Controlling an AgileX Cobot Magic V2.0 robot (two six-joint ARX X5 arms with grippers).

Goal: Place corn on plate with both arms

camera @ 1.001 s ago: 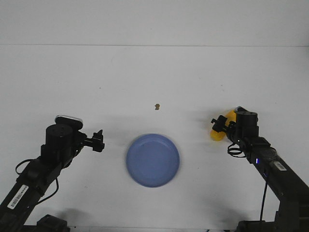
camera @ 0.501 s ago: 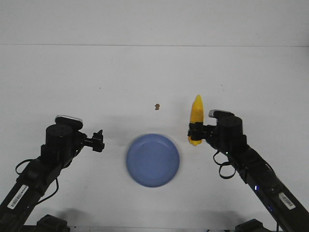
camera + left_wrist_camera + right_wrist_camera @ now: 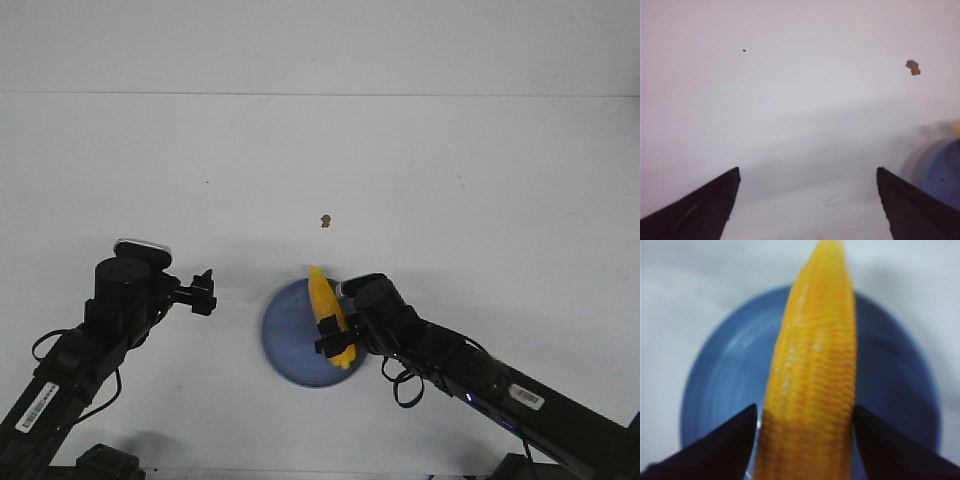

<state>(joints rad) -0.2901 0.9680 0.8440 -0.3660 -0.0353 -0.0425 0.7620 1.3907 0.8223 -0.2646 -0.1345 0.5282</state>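
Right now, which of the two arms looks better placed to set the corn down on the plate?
The right. Its gripper is around the corn cob, directly over the blue plate. The left gripper is open, holds nothing, and sits off to the plate's left.
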